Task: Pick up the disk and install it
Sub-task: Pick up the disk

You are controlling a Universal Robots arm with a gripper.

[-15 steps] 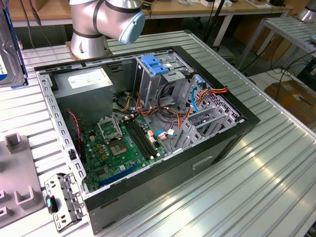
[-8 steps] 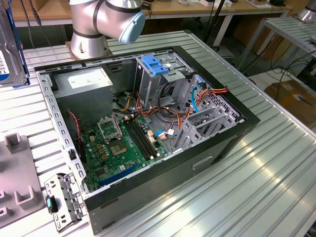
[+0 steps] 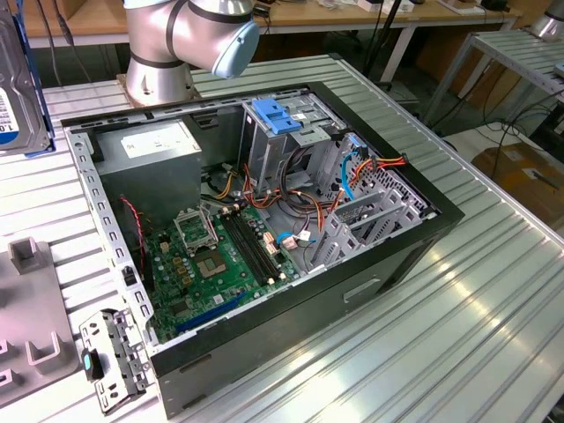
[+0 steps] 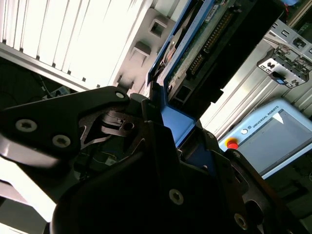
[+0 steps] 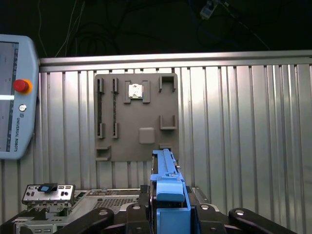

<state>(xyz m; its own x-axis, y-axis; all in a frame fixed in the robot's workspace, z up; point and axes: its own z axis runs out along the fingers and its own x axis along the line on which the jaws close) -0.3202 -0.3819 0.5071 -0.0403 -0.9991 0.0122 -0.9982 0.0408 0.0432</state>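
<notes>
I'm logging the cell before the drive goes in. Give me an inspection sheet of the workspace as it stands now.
Surface: ribbed aluminium table, carrying the open computer case.
Job's things: the disk is upright off the table, away from the case, not yet installed.
Clutter: grey fixture plate; metal bracket beside the case.
Grippers: gripper shut on the disk at its blue rail.
Cables: red, orange and blue cables loose inside the case.
Surroundings: teach pendant near the table; arm base behind the case.
</notes>
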